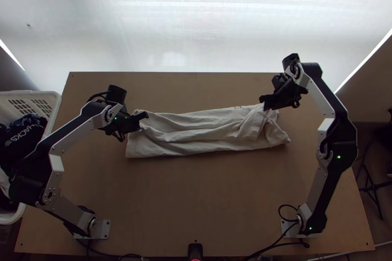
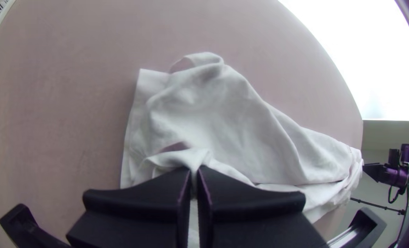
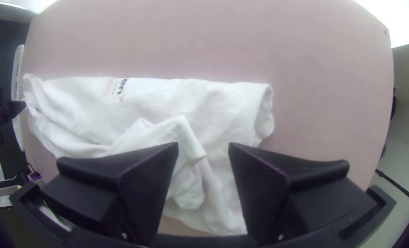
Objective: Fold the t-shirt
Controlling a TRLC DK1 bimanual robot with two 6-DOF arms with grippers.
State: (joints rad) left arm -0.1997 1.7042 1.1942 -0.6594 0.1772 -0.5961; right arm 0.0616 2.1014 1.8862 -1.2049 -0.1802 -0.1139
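The white t-shirt point(image 1: 196, 131) lies as a long, wrinkled folded strip across the table, its right end bunched with loose flaps. At its left end is my left gripper point(image 1: 143, 115). In the left wrist view the left gripper point(image 2: 194, 172) is shut on a raised pinch of the t-shirt point(image 2: 213, 119). My right gripper point(image 1: 264, 103) is at the strip's right end, by its far edge. In the right wrist view the right gripper point(image 3: 203, 147) stands open above the t-shirt point(image 3: 222, 110), with a pointed fold of cloth below and between its fingers.
A white basket point(image 1: 54, 99) with dark clothes stands off the table's left side. Bare wooden table point(image 1: 196, 197) lies on the near side of the cloth, and a strip of it on the far side. A small black device point(image 1: 195, 250) sits at the near edge.
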